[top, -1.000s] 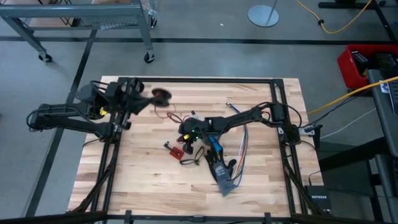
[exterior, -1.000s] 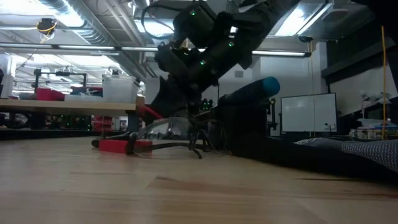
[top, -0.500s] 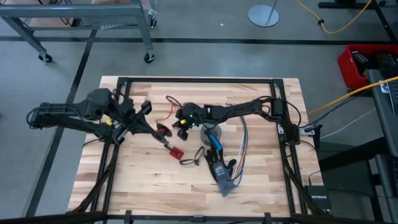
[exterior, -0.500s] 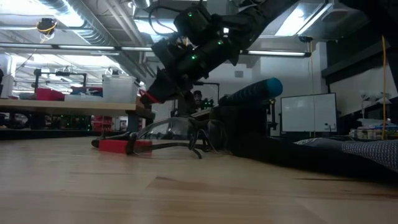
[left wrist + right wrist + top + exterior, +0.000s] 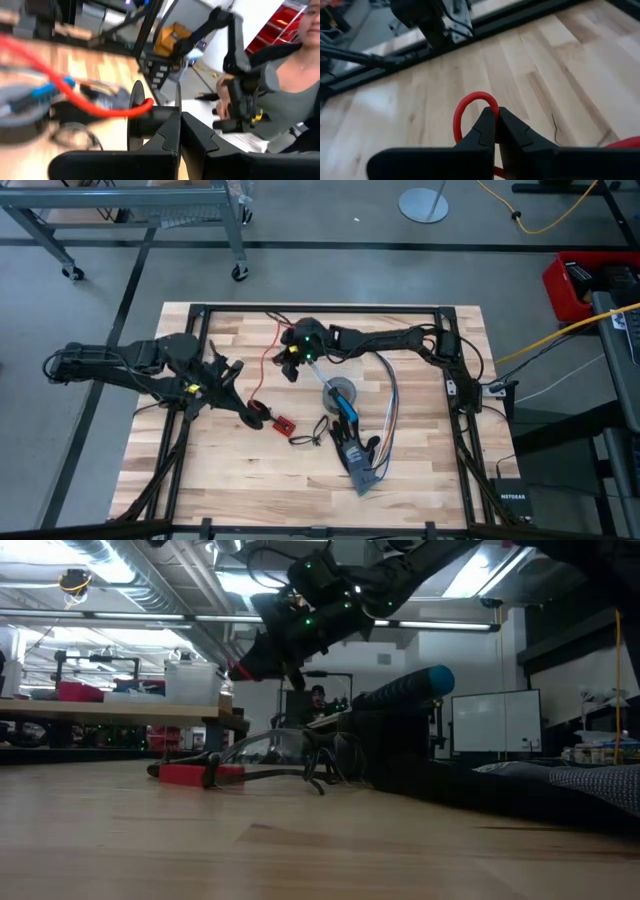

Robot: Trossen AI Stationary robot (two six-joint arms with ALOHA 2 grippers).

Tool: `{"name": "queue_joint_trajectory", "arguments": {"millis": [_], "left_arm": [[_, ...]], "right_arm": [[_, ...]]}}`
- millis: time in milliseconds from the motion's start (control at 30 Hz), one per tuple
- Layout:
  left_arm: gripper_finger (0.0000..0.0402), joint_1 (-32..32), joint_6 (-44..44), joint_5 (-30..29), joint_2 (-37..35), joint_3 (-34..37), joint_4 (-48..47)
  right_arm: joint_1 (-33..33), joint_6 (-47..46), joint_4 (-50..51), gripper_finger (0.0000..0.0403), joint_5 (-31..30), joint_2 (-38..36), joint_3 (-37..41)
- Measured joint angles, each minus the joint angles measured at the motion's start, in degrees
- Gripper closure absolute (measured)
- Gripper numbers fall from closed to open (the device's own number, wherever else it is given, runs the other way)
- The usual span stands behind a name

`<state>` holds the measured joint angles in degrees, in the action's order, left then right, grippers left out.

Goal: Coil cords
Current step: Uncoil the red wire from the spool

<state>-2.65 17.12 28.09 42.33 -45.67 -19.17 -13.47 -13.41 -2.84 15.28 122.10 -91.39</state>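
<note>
— Where pinched, loops red above the fingertips: cord (image 5: 470, 98), clamped tight by the right gripper (image 5: 496, 114), raised over the far middle of the table (image 5: 225, 470).
— And from there?
— Runs nearward and left to a black spool (image 5: 136, 107), gripped by the left gripper (image 5: 254, 412), fingers closed on it, high over the wood, left of centre.
— Close by?
— Small red board (image 5: 283, 423) just right of that gripper; grey tape roll (image 5: 340, 393) farther right.

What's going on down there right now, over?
Right tool shut on red cord, raised at table's far side. Left tool shut on the same cord, higher up. Grey tape roll close by.
</note>
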Motion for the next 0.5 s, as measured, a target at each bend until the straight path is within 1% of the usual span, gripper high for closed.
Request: {"name": "queue_joint_trajectory", "arguments": {"millis": [100,200,367,500], "left_arm": [[0.0401,-0.01,1.19,-1.50,0.00,0.00,-3.87],[0.0402,-0.01,1.87,-5.77,0.00,0.00,-7.79],[0.0401,-0.01,1.75,-17.52,0.00,0.00,-14.43],[0.0402,-0.01,1.72,-26.89,-0.10,0.00,-18.28]], "right_arm": [[-1.25,-0.04,-0.04,0.0397,2.58,0.00,-2.05],[-2.25,-0.71,0.44,0.0397,5.42,-0.02,-3.87],[-3.13,-1.37,4.22,0.0397,12.39,-0.02,-6.71],[-3.13,-1.42,6.80,0.0397,21.37,-0.02,-7.39]]}}
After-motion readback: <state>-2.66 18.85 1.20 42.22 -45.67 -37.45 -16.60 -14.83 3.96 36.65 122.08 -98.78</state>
